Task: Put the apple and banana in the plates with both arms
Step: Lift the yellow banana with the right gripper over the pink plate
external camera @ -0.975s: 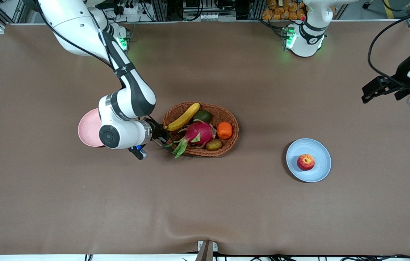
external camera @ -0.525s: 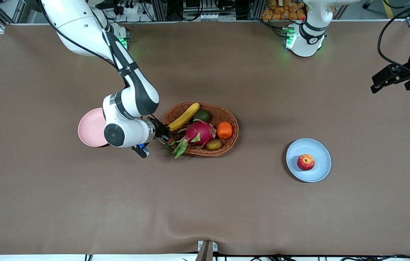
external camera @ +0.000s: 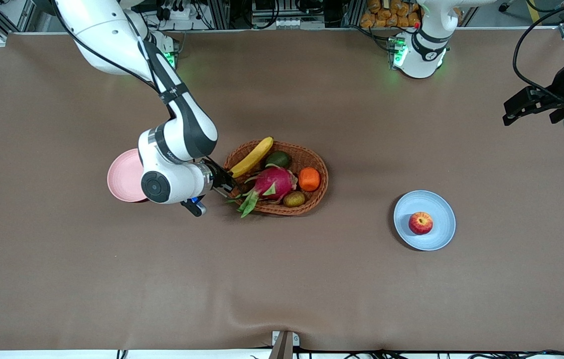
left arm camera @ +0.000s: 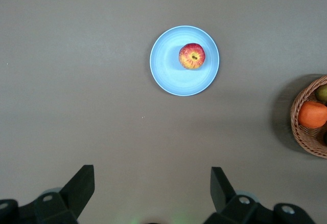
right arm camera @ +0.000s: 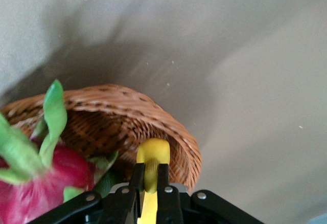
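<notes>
The red apple (external camera: 420,223) lies on the pale blue plate (external camera: 440,206), toward the left arm's end of the table; both show in the left wrist view, apple (left arm camera: 192,56) on plate (left arm camera: 163,70). The pale pink plate (external camera: 121,175) is partly hidden under the right arm. My right gripper (external camera: 228,180) is shut on one end of the yellow banana (external camera: 252,157), which is raised a little over the wicker basket (external camera: 315,161); the right wrist view shows its fingers (right arm camera: 164,183) clamped on the banana (right arm camera: 153,155). My left gripper (external camera: 523,107) is open and empty, up over the table's end.
The basket holds a pink dragon fruit (external camera: 274,182), an orange fruit (external camera: 309,179), a green avocado (external camera: 278,159) and a brownish kiwi (external camera: 294,199). The basket's rim (right arm camera: 168,127) is right before the right gripper.
My right gripper closed on the banana's end and lifted it, so the banana's free end rose over the basket rim. My left arm shifted slightly.
</notes>
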Motion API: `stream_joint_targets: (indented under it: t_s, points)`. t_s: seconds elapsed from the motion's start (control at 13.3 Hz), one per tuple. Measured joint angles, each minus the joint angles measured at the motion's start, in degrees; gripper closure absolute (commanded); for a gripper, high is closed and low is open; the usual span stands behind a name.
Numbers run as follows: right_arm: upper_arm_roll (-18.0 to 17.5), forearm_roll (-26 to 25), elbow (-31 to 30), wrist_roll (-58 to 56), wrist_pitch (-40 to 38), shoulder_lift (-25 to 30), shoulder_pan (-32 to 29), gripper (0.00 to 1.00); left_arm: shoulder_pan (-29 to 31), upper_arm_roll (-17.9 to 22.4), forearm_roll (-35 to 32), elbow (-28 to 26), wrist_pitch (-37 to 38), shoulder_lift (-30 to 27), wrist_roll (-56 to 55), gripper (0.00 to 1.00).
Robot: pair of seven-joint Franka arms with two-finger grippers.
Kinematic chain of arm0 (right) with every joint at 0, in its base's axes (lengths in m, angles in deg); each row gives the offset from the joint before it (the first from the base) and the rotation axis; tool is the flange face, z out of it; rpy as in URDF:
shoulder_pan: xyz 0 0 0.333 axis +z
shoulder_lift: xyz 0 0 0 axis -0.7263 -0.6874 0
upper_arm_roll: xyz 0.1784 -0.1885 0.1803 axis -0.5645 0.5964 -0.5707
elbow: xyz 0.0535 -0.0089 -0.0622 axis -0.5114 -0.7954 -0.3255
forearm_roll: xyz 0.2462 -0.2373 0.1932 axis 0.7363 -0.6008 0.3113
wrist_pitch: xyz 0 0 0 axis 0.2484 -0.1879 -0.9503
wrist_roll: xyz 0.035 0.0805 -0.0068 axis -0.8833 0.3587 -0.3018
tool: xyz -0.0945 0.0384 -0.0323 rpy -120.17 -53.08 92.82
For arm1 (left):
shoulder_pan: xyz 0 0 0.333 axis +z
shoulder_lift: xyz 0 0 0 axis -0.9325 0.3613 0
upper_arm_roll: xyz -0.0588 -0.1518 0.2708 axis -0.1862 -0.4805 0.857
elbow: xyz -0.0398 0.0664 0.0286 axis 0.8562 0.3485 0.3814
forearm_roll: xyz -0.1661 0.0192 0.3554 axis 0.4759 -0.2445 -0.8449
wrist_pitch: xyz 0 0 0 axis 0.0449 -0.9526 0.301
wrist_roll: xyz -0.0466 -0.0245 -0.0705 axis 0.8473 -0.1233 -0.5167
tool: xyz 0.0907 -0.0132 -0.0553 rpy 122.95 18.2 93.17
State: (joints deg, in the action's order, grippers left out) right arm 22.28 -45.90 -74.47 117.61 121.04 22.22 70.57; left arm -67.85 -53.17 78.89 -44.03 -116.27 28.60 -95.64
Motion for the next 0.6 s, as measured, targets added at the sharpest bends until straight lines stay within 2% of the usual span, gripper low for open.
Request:
stream_joint_targets:
  t_s: [0.3,0.45,0.6]
  points:
    - [0.48,-0.12,7.01,-3.59,-14.41,1.7,-4.41,1.0,0.01,0.01,0.0,0.0,0.42,0.0,0.09,0.0]
    - [0.9,-2.1,9.25,-11.95,-18.27,2.24,-7.77,1.0,0.01,0.01,0.0,-0.01,0.64,0.0,0.1,0.0]
    - [1.19,-6.81,9.29,-24.26,-19.41,2.27,-12.97,1.0,-0.01,-0.06,0.01,-0.02,0.75,0.0,0.13,0.0]
